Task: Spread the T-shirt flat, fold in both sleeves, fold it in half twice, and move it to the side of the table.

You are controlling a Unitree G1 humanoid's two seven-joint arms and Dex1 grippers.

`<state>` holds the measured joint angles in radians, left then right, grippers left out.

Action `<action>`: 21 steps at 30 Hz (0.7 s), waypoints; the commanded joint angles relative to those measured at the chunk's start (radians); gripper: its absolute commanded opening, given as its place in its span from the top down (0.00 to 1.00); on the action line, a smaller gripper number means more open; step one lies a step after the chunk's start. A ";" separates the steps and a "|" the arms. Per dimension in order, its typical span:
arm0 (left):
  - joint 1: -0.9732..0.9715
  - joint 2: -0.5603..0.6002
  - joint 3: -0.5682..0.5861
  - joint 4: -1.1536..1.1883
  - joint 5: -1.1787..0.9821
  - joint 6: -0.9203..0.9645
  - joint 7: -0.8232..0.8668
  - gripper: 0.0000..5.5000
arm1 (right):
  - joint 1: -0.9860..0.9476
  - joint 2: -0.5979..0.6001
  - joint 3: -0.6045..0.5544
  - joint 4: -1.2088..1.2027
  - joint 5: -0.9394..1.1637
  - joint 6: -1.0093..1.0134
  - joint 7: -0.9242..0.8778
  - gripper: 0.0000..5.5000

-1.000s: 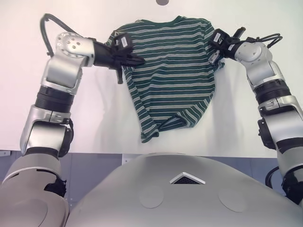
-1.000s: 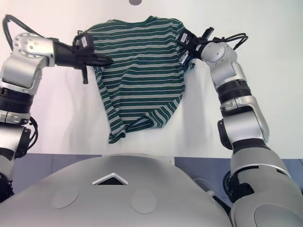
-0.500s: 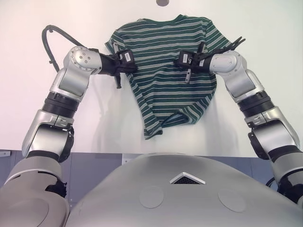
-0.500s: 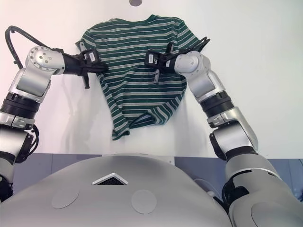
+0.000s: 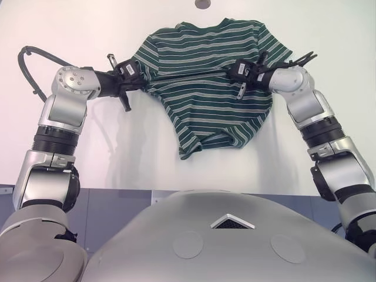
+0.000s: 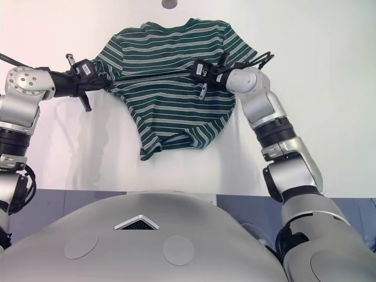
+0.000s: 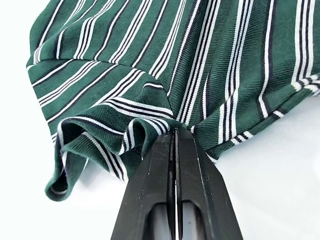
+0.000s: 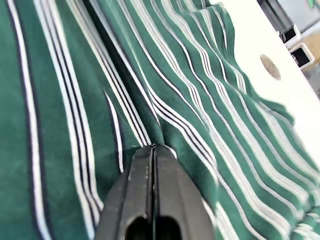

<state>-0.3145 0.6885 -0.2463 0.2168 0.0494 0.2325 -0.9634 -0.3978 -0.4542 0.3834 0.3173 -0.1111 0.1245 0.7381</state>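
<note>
A dark green T-shirt point(image 5: 207, 103) with white stripes lies on the white table point(image 5: 106, 147), collar at the far side, its lower hem bunched and curled. My left gripper point(image 5: 143, 79) is shut on the shirt's left edge below the sleeve, where the cloth gathers in folds point(image 7: 125, 130) at the fingertips. My right gripper point(image 5: 234, 71) is over the right half of the chest, shut on a pinch of cloth point(image 8: 150, 142). A taut crease runs across the shirt between the two grippers.
A small grey round disc point(image 5: 201, 3) is set in the table beyond the collar. Bare white table lies to the left and right of the shirt. The table's front edge point(image 5: 117, 189) runs close to me.
The right gripper left the right sleeve and came onto the chest, shutting on cloth. The left gripper has pulled the shirt's left edge outward to the left, stretching the cloth between them.
</note>
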 commanded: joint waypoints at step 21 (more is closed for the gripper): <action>0.136 0.171 -0.245 -0.395 -0.061 0.112 -0.251 1.00 | 0.267 -0.426 0.070 -0.522 0.087 0.098 0.493 1.00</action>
<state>-0.2185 0.7929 -0.4985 -0.2027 -0.0335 0.3286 -1.1849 -0.1842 -0.8081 0.4586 -0.1972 -0.0085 0.2292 1.1930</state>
